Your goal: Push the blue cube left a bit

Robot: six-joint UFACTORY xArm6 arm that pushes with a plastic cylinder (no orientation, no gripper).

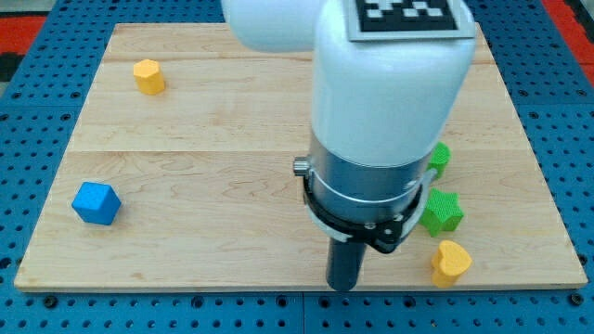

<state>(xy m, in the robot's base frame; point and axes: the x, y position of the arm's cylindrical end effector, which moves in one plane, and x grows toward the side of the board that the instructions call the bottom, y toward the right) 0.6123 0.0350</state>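
1. Down at the end of the dark rod, my tip (343, 287) rests on the counter (204, 148) near its bottom edge, a little right of centre. It is a bare rod end, with no jaws to open or shut, and it holds nothing and touches no block.
2. Closest to my tip, on the view's right, is a yellow block (451, 262), roughly heart-shaped, near but apart from it.
3. Just above that sits a green block (442, 210) with a jagged, star-like outline. A second green block (440, 158) is higher up and half hidden behind the arm's body (390, 93).
4. Another yellow block (148, 76), a chunky many-sided shape, lies far off near the counter's top left corner.
5. Between my tip and the blue cube (96, 203) the pale wood is bare, so no block stands in the way.
6. On top of the arm's white housing is a black-and-white square-patterned marker (408, 16), cut off by the view's top. It carries no readable letters.
7. Bright blue, the cube looks faceted and is turned so a corner faces the view. It sits alone near the counter's left edge, low in the view and well apart from my tip.
8. A blue pegboard (28, 311) dotted with holes surrounds the counter.
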